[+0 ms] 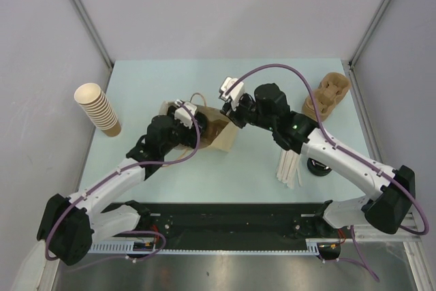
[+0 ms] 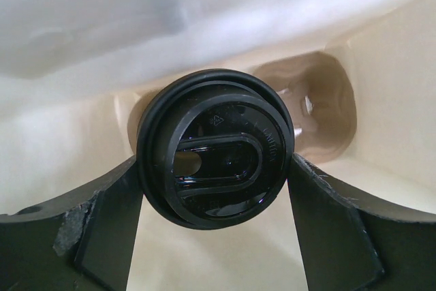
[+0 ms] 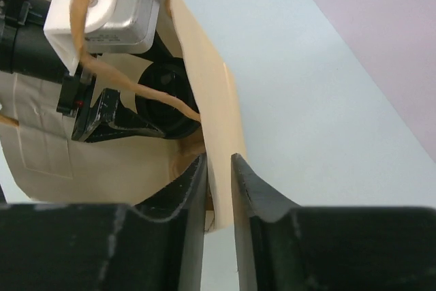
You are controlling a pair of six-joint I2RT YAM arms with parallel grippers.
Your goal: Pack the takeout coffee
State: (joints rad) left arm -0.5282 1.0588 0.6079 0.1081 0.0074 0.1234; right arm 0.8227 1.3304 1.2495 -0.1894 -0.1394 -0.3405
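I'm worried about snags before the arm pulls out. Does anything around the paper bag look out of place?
Yes: the tan paper bag's twisted handle stands up beside the white camera housing on the left gripper, which grips a black-lidded cup inside. It could snag on withdrawal.

Top view: bright, even overhead light, with soft shadows on the table (image 1: 170, 80) and sharp focus. Left wrist view: the black lid (image 2: 216, 148) is sharp with a faint sheen; the area at 12 o'clock is a washed-out blur. Right wrist view: the right gripper (image 3: 219, 163) is soft at 6 o'clock.
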